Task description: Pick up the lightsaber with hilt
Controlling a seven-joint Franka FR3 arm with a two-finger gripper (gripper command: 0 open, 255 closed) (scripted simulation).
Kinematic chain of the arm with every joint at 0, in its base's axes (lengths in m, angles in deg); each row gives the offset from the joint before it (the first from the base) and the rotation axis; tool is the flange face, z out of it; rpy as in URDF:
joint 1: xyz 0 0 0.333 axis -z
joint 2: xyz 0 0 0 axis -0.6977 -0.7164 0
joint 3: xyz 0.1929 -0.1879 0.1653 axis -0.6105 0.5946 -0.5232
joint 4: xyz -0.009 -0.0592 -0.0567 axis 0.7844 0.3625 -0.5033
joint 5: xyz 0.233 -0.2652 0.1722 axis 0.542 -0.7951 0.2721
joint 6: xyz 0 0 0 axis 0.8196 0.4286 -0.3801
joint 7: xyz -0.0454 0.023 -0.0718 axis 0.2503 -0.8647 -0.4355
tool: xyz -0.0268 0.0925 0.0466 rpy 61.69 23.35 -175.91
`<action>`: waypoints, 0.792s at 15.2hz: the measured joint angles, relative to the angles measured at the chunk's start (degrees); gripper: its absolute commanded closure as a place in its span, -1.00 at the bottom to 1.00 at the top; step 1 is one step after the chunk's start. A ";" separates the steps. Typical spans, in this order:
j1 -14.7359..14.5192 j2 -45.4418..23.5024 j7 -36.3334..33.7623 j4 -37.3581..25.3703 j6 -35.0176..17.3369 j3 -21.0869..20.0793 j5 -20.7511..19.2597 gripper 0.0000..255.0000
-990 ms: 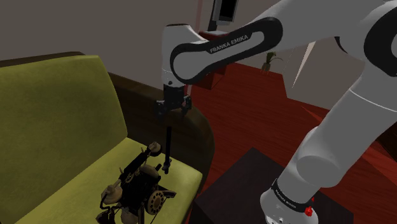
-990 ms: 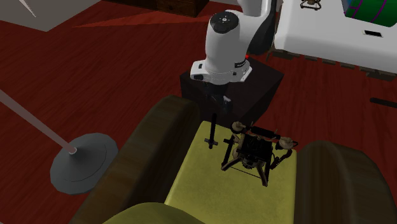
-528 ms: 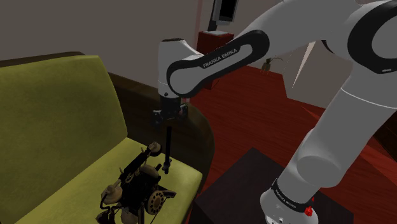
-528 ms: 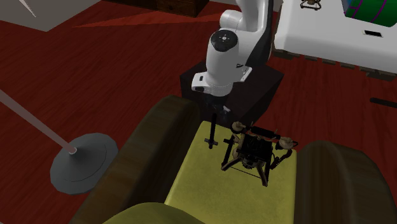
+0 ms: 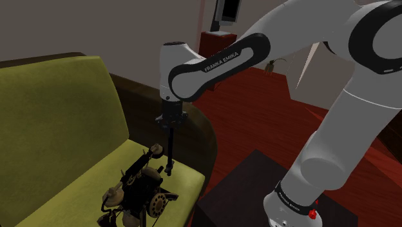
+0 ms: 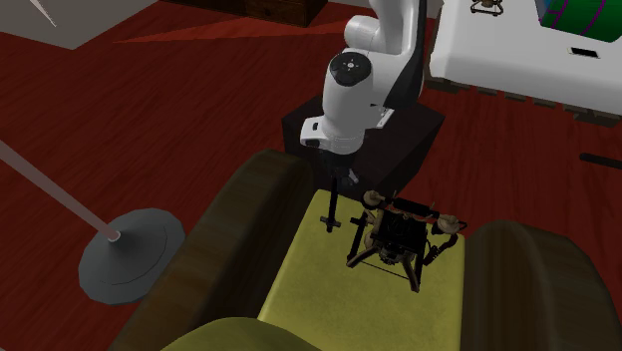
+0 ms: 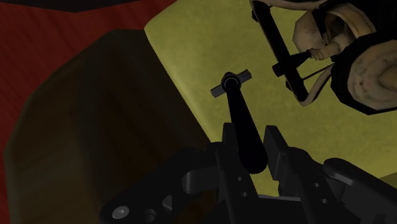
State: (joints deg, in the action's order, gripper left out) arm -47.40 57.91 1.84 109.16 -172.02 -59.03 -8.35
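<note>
Gripper: the black gripper (image 5: 170, 124) (image 6: 336, 177) (image 7: 249, 130) was pointed straight down over the sofa; its fingers were set apart on either side of the lightsaber's top end. In the wrist view a sliver of cushion was seen between the rod and one finger.
Lightsaber: the thin black lightsaber (image 5: 169, 151) (image 6: 332, 204) (image 7: 238, 108) was stood upright on the yellow-green seat cushion (image 5: 188, 175) (image 6: 309, 274), its crosspiece end resting on the cushion, near the brown armrest (image 5: 201, 131) (image 6: 249, 214).
Neighbour: an old telephone (image 5: 145, 184) (image 6: 399, 234) (image 7: 343, 57) was placed just beside the lightsaber, apart from it.
Floor: red wood (image 5: 270, 109) was laid beyond the armrest.
</note>
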 measured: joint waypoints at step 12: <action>0.15 3.08 1.14 -2.32 5.21 0.20 1.38 1.00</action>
State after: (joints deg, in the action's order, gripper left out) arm -47.25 60.99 2.98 106.84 -166.82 -58.82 -6.96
